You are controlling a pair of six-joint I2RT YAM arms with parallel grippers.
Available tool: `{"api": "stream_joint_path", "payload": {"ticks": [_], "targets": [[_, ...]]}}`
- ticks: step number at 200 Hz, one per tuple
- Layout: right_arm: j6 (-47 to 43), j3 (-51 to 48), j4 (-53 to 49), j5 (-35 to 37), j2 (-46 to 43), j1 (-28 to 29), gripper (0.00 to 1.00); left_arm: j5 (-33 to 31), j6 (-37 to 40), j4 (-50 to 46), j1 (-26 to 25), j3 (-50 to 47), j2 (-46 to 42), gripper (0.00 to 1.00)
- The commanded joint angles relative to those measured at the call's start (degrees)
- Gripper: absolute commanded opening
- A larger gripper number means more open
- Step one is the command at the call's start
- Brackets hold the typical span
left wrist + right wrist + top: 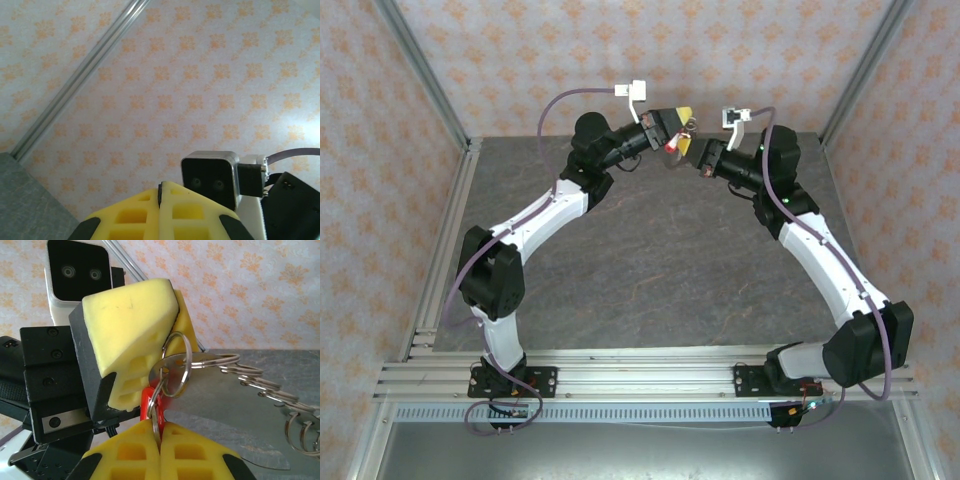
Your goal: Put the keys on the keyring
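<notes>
Both grippers are meeting high over the far side of the table [650, 270]. The right gripper [160, 429] is pinching the red keys [146, 402] tight. The left gripper [175, 332] is squeezing the keyring [239, 370] (its little rings are hanging out sideways).

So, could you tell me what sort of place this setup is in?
Probably a lab robot cell: patterned backdrop panels enclose a grey tabletop, aluminium frame rails edge it, and the left arm and right arm are bolted at its near side.
</notes>
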Motion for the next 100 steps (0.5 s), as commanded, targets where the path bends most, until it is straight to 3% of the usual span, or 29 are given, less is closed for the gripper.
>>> {"api": "stream_joint_path", "payload": {"ticks": [1, 55, 100], "targets": [[-1.2, 3.1, -3.4, 3.1, 0.3, 0.6, 0.00, -0.4, 6.8, -3.4, -1.7, -0.3, -5.3, 0.00], [0.7, 4.0, -6.5, 8.3, -0.9, 0.6, 0.00, -2.1, 13.0, -8.9, -1.9, -2.1, -7.1, 0.00], [1.1, 5.7, -7.2, 9.3, -0.4, 0.7, 0.00, -2.3, 12.7, -8.4, -2.0, -3.0, -7.1, 0.00]]}}
